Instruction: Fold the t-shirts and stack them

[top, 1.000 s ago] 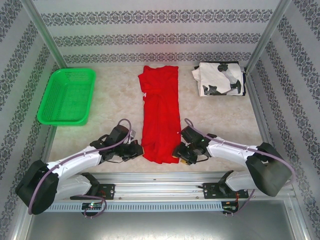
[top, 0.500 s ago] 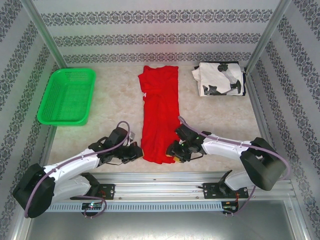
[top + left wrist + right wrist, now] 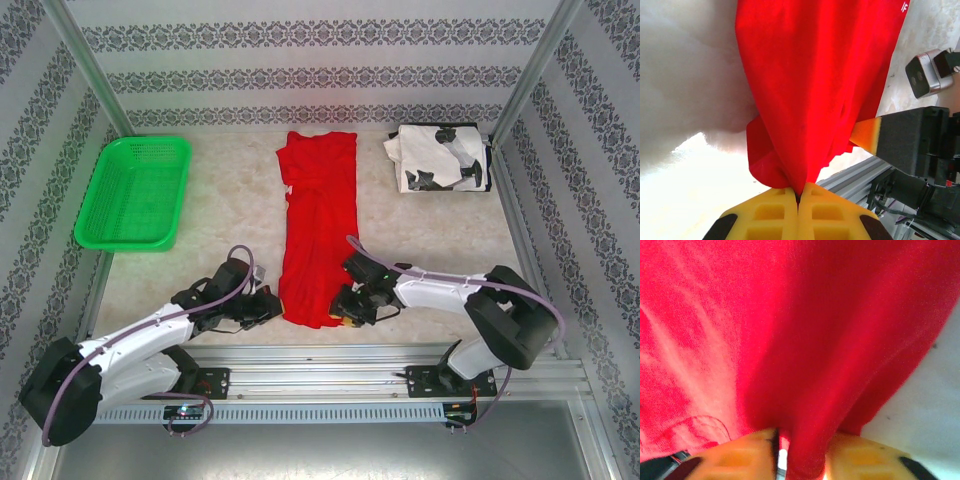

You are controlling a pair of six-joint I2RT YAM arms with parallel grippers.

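The red t-shirt (image 3: 320,215) lies as a long narrow strip down the middle of the table, folded lengthwise. My left gripper (image 3: 274,306) is shut on its near left corner, and the cloth (image 3: 815,85) rises out of the closed yellow jaws (image 3: 799,194). My right gripper (image 3: 342,306) sits at the near right corner, and a thick fold of red cloth (image 3: 790,330) lies between its closing pads (image 3: 802,452). The white t-shirt with black blotches (image 3: 440,158) lies folded at the back right.
A green mesh basket (image 3: 135,190) stands at the back left. Metal frame posts (image 3: 95,75) rise at both back corners, and a rail (image 3: 320,375) runs along the near edge. Bare table (image 3: 225,215) lies on either side of the red strip.
The right gripper has slid left onto the shirt's near right corner and its jaws have narrowed on the cloth. The left gripper has stayed shut on its corner, shifting slightly towards the near edge.
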